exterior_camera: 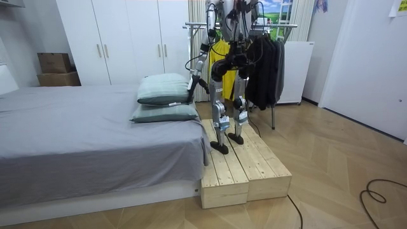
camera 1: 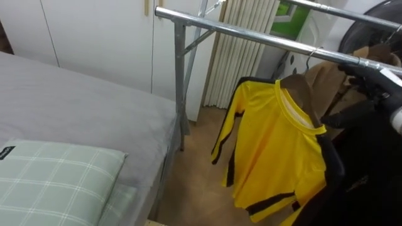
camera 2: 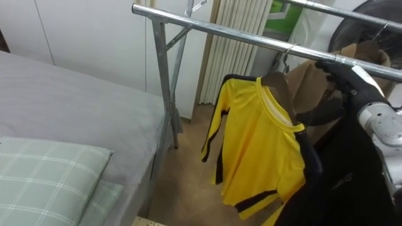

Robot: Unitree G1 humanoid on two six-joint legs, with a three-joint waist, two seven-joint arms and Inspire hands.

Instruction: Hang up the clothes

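Stance: the robot is standing on a wooden platform (exterior_camera: 248, 172) between the bed (camera 1: 75, 107) and the clothes rack, facing the rack.
Right robot hand (camera 2: 342, 78): it is reaching up to the metal rail (camera 2: 207, 26). It is open and not clamped on anything.
Left robot hand (exterior_camera: 191, 81): it is hanging low beside the 2 stacked pillows (exterior_camera: 166, 89), well apart from the rack. It is open.
Task's thing: 1 yellow shirt (camera 2: 260, 147) with black trim is hanging on a hanger. Its hook (camera 2: 287, 53) is sitting over the rail just to the left of the right robot hand, and the shirt is draping below and to the left of that hand.
Other clothes: a brown garment (camera 2: 311, 85) is hanging just behind the yellow shirt, close under the right robot hand. A black garment (camera 2: 342, 185) is hanging below that hand.
Progress: judging by how it is lying, the yellow shirt is on the rail and this item looks done or nearly done.
Left to do: probably drawing the right robot hand away from the rail. No further clothes are waiting on the visible part of the bed.
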